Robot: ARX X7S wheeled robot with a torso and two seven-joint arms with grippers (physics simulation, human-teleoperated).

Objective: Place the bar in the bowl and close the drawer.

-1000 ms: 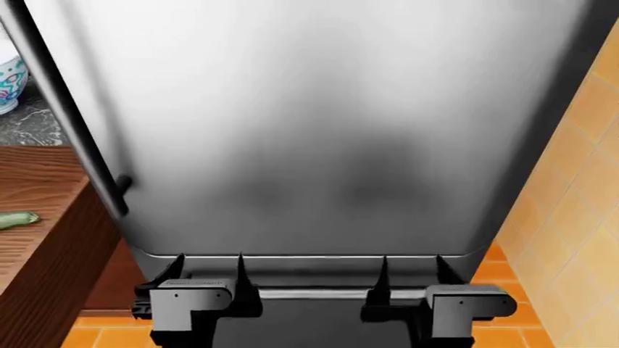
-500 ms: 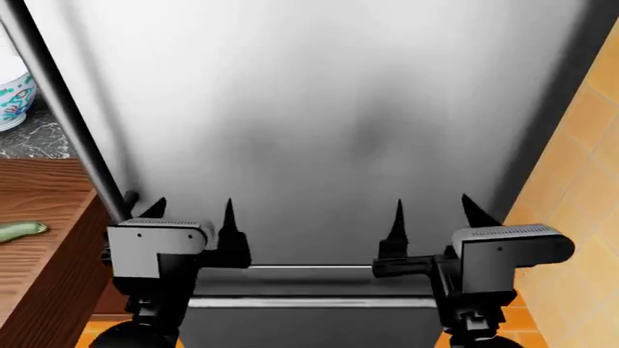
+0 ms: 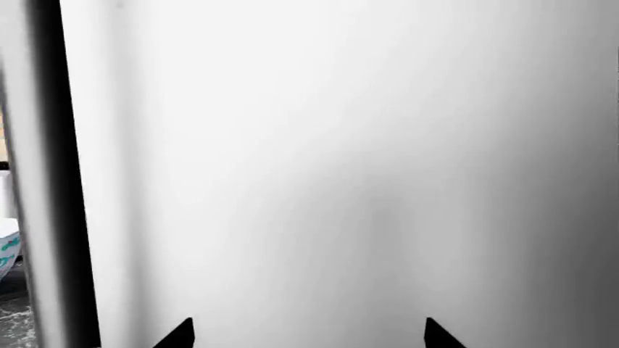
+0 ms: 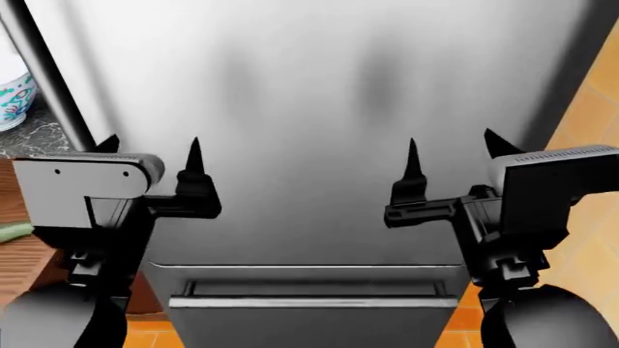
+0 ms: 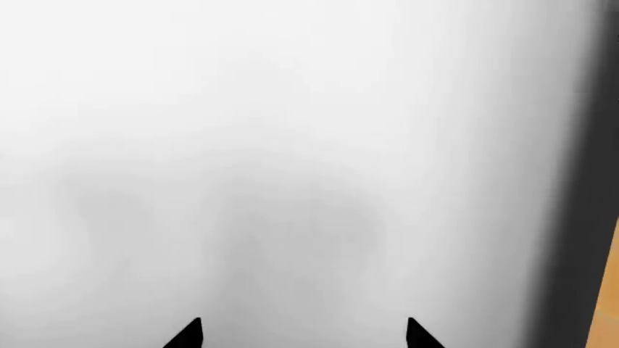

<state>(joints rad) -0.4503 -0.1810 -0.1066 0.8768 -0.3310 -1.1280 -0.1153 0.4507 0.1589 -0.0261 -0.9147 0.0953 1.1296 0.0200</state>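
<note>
Left wrist view: two black fingertips (image 3: 179, 335) of the left gripper (image 3: 307, 335) poking in, wide apart, nothing between them. Facing a big flat grey door (image 3: 349, 174) of a steel fridge, very close. A long dark handle bar (image 3: 58, 174) running along one side of the door. Past that bar, a small slice of the white bowl (image 3: 8, 250) with teal marks, standing on a dark speckled counter (image 3: 14, 326).

Head view: left gripper (image 4: 150, 156) raised in front of the fridge door (image 4: 320, 109), fingers spread wide, holding nothing. Right gripper (image 4: 453, 156) raised at the same height, also spread wide, also holding nothing. Cannot tell if any fingertip touches the door. Both well apart from each other. Fridge filling almost all of the view and blocking what is behind it. Handle bar (image 4: 43, 72) slanting down the left side of the door. Bowl (image 4: 14, 90) at the far left edge, mostly cut off, on the dark counter (image 4: 34, 138). Below that, a bit of reddish-brown wood (image 4: 19, 254) with a small green thing (image 4: 11, 232) lying on it, half hidden by the left arm; cannot tell if it is the bar. Orange floor tiles (image 4: 590, 109) on the right.

Right wrist view: two black fingertips (image 5: 185, 335) of the right gripper (image 5: 300, 335), wide apart, gap bare. Grey door (image 5: 290, 159) right ahead, with a dark edge and a strip of orange (image 5: 612, 290) at one side
</note>
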